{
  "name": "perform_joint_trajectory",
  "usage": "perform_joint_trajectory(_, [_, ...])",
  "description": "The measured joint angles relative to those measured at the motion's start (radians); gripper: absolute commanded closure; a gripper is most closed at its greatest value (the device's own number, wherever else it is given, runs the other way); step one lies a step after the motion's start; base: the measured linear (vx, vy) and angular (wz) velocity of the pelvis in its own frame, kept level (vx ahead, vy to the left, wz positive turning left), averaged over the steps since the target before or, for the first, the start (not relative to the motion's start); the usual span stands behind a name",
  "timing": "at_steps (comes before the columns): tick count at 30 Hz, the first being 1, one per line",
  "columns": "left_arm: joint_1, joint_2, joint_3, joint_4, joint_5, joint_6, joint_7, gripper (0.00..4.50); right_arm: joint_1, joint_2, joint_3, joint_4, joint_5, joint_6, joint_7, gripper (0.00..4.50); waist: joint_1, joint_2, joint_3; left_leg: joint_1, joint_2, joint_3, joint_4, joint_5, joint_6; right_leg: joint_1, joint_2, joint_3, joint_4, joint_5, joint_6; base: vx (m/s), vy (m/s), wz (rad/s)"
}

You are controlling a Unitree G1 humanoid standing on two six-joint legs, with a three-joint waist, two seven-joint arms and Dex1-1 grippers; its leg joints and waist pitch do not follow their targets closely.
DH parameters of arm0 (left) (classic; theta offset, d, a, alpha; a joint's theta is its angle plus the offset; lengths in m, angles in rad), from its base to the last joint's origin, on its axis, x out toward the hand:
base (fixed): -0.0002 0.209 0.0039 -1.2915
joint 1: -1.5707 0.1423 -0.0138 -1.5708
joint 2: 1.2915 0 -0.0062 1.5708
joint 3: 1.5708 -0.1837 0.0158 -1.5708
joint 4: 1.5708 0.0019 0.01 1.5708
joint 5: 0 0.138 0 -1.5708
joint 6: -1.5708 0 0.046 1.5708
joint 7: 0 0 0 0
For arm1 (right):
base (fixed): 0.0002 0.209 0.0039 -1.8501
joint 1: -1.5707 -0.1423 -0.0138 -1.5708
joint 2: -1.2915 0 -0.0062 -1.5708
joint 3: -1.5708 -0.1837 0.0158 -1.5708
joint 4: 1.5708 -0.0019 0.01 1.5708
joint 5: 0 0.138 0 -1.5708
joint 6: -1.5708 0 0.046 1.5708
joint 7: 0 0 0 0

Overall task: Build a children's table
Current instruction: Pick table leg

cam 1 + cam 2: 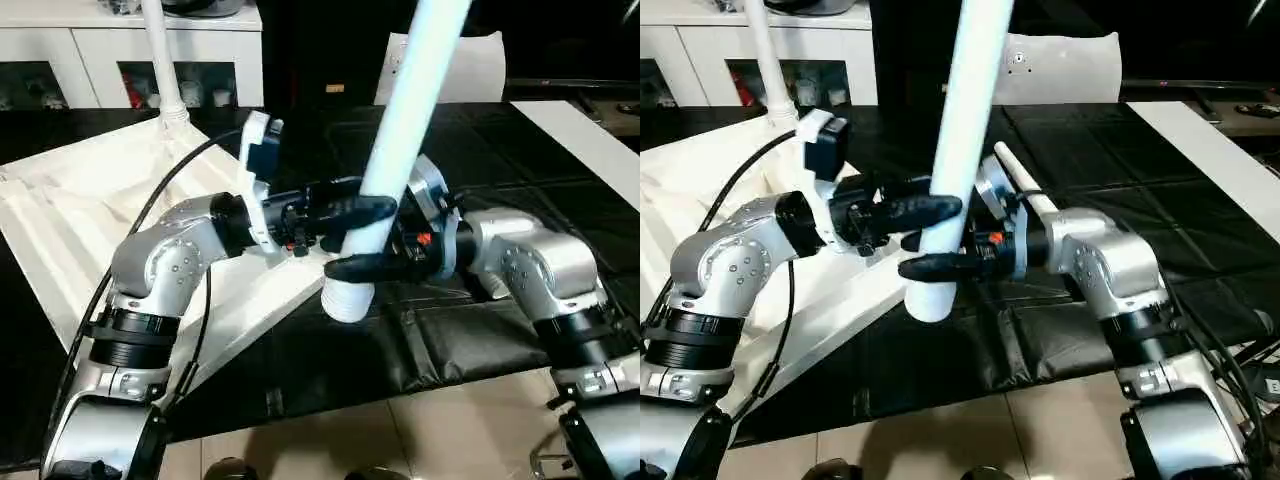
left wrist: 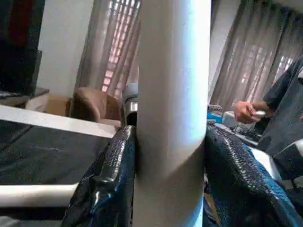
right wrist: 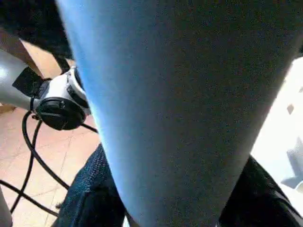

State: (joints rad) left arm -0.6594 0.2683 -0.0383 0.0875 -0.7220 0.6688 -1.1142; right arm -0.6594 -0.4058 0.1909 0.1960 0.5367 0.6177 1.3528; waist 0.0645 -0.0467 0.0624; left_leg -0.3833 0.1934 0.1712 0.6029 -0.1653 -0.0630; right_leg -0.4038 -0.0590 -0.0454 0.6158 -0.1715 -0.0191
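A leg (image 1: 405, 130), judged light, stiff and smooth enough to slip, is pinched near its thick lower end by the left gripper (image 1: 368, 212) and the right gripper (image 1: 350, 268), tilted above a corner of the upturned top (image 1: 70, 220).

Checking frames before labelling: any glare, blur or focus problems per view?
Left eye view: overhead glare on the black mat, held leg sharp. Left wrist view: leg close, one edge in shadow, bright curtained windows behind, fingers sharp. Right wrist view: leg very close, soft and dim.
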Motion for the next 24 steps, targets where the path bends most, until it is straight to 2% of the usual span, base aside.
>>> perform_joint_trajectory(2, [0.0, -0.003, 0.009, -0.015, -0.021, 0.03, 0.017, 1.94, 0.006, 0.003, -0.007, -0.014, 0.003, 0.0, -0.009, 2.57, 0.0, 0.001, 0.0, 0.0, 0.0, 0.0, 0.0, 0.0, 0.0, 0.0, 0.0, 0.0, 0.0, 0.0, 0.0, 0.0, 0.0, 0.0])
perform_joint_trajectory(5, [0.005, -0.011, 0.026, -0.054, -0.063, 0.058, 0.033, 1.88, 0.022, 0.018, -0.006, -0.042, 0.003, -0.013, -0.021, 2.57, 0.0, 0.001, 0.0, 0.001, 0.0, 0.0, 0.0, 0.0, 0.0, 0.0, 0.0, 0.0, 0.0, 0.0, 0.0, 0.0, 0.0, 0.0])
perform_joint_trajectory(8, [0.017, -0.022, 0.037, -0.074, -0.078, 0.065, 0.049, 1.5, 0.039, 0.04, 0.002, -0.047, 0.002, -0.019, -0.03, 2.57, -0.001, 0.007, 0.0, 0.001, 0.0, 0.0, 0.0, 0.0, 0.0, 0.001, 0.0, 0.0, 0.0, 0.001, -0.001, 0.0, 0.0, 0.0])
perform_joint_trajectory(10, [0.025, -0.066, 0.06, -0.075, -0.1, 0.068, 0.089, 1.46, 0.043, 0.043, 0.0, -0.047, 0.001, -0.019, -0.056, 2.57, 0.004, 0.01, 0.0, 0.0, 0.0, -0.001, 0.001, 0.0, 0.0, 0.001, 0.0, 0.0, 0.0, 0.001, -0.002, 0.0, 0.0, 0.0])
perform_joint_trajectory(13, [0.025, -0.141, 0.101, -0.084, -0.139, 0.064, 0.177, 1.11, 0.056, 0.066, -0.009, -0.057, 0.003, -0.019, -0.097, 2.57, 0.009, 0.013, 0.0, 0.001, 0.0, -0.001, 0.002, 0.0, 0.0, 0.002, 0.0, 0.0, 0.0, 0.001, -0.002, 0.0, 0.0, 0.0])
perform_joint_trajectory(15, [0.025, -0.189, 0.136, -0.084, -0.166, 0.049, 0.243, 1.06, 0.078, 0.085, -0.031, -0.059, 0.008, -0.018, -0.13, 2.57, 0.013, 0.016, -0.001, 0.001, 0.0, -0.001, 0.002, 0.0, 0.0, 0.002, 0.0, 0.0, 0.0, 0.001, -0.002, 0.0, 0.0, 0.0])
perform_joint_trajectory(17, [0.025, -0.242, 0.21, -0.082, -0.191, 0.0, 0.362, 0.91, 0.121, 0.113, -0.071, -0.075, 0.028, -0.01, -0.184, 2.57, 0.016, 0.023, 0.001, 0.001, 0.0, -0.001, 0.003, 0.0, 0.0, 0.002, 0.0, -0.001, 0.0, 0.002, -0.002, 0.0, 0.0, 0.0])
perform_joint_trajectory(19, [0.027, -0.246, 0.257, -0.08, -0.196, -0.027, 0.424, 0.65, 0.152, 0.115, -0.095, -0.106, 0.049, 0.001, -0.216, 2.57, 0.017, 0.027, 0.0, 0.001, 0.0, -0.001, 0.002, 0.0, 0.0, 0.002, 0.0, -0.001, 0.0, 0.001, -0.001, 0.0, 0.0, 0.0])
perform_joint_trajectory(21, [0.056, -0.232, 0.291, -0.083, -0.187, -0.045, 0.47, 0.64, 0.196, 0.114, -0.127, -0.17, 0.07, 0.01, -0.254, 2.57, 0.017, 0.033, -0.003, 0.001, 0.0, -0.002, 0.001, 0.0, 0.0, 0.002, 0.001, -0.001, -0.001, 0.001, 0.0, 0.0, 0.0, 0.0])
perform_joint_trajectory(23, [0.094, -0.213, 0.307, -0.083, -0.154, -0.047, 0.502, 0.64, 0.227, 0.113, -0.15, -0.208, 0.083, 0.013, -0.281, 2.57, 0.016, 0.038, -0.005, 0.001, 0.0, -0.002, 0.001, 0.0, 0.0, 0.002, 0.001, -0.001, -0.002, 0.001, 0.0, 0.0, 0.0, 0.0])
perform_joint_trajectory(24, [0.121, -0.188, 0.303, -0.087, -0.11, -0.049, 0.529, 0.63, 0.251, 0.113, -0.161, -0.236, 0.081, 0.013, -0.31, 2.57, 0.017, 0.039, -0.005, 0.001, 0.0, -0.002, 0.001, 0.0, 0.0, 0.002, 0.001, -0.001, -0.002, 0.0, 0.001, 0.0, 0.0, 0.0])
